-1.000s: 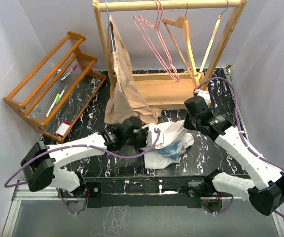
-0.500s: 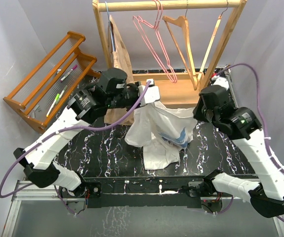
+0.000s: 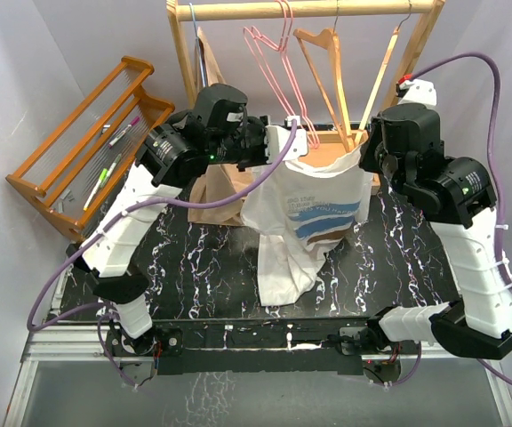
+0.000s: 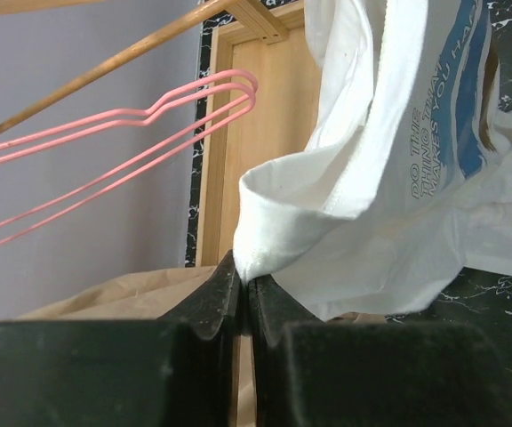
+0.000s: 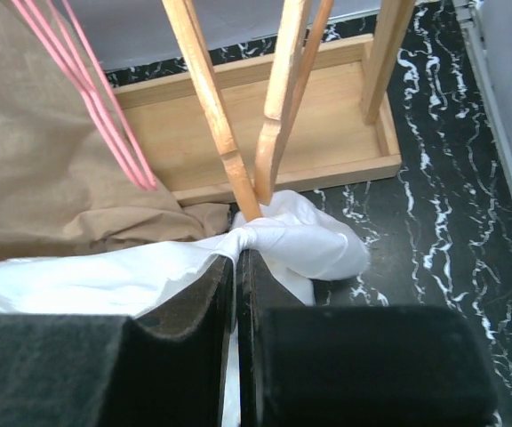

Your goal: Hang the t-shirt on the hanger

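The white t-shirt (image 3: pixel 308 212) with a blue print hangs spread between my two grippers, its lower end reaching the table. My left gripper (image 3: pixel 284 142) is shut on its left shoulder, seen in the left wrist view (image 4: pixel 278 240). My right gripper (image 3: pixel 367 158) is shut on its right shoulder, seen in the right wrist view (image 5: pixel 278 233). The pink hanger (image 3: pixel 278 80) hangs by its hook on the wooden rail just behind the shirt. It also shows in the left wrist view (image 4: pixel 114 142) and the right wrist view (image 5: pixel 105 107).
A wooden clothes rack (image 3: pixel 314 11) stands at the back with light-wood hangers (image 3: pixel 332 76) and a beige-tan garment (image 3: pixel 220 169). An orange wooden shelf (image 3: pixel 96 142) with pens stands at the left.
Both arms have lifted the t-shirt from a crumpled heap on the table up and back to the rack. It now hangs spread open with the blue print facing out.
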Available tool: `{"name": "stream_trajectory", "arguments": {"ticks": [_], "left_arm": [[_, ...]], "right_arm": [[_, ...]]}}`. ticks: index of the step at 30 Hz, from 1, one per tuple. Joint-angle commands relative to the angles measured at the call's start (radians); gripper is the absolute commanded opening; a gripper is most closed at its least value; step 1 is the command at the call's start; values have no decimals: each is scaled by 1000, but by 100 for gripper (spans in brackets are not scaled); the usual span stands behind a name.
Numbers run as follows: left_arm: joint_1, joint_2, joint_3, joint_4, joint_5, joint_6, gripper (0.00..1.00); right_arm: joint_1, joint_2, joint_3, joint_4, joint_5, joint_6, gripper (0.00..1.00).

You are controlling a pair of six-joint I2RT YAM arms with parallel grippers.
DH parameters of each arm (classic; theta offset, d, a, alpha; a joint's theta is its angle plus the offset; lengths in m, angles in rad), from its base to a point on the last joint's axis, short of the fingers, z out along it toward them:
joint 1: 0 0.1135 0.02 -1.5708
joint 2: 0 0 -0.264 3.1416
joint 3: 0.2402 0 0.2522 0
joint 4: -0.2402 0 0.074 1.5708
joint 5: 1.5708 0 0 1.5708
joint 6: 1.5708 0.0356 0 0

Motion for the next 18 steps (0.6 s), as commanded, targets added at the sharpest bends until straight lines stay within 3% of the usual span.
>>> {"name": "stream_trajectory", "arguments": {"ticks": [1,5,11,14,18], "left_arm": [[1,-29,46,-63,-33,0,0],[15,-95,-98,-74,5,-106,0],[104,-166,-265,-100,56,-63,0],[127,-138,-190,-173,79,4,0],[128,11,82,-415,138,96,0]], "right_arm": [[-4,-18,10,-10,92,-53,8],[-4,-53,-131,-10,53,-13,8],[-3,-122,-389,-5,-38,75,8],[-4,-149,-475,1,-59,89,8],[-3,-160,-564,19,-78,84,8]]}}
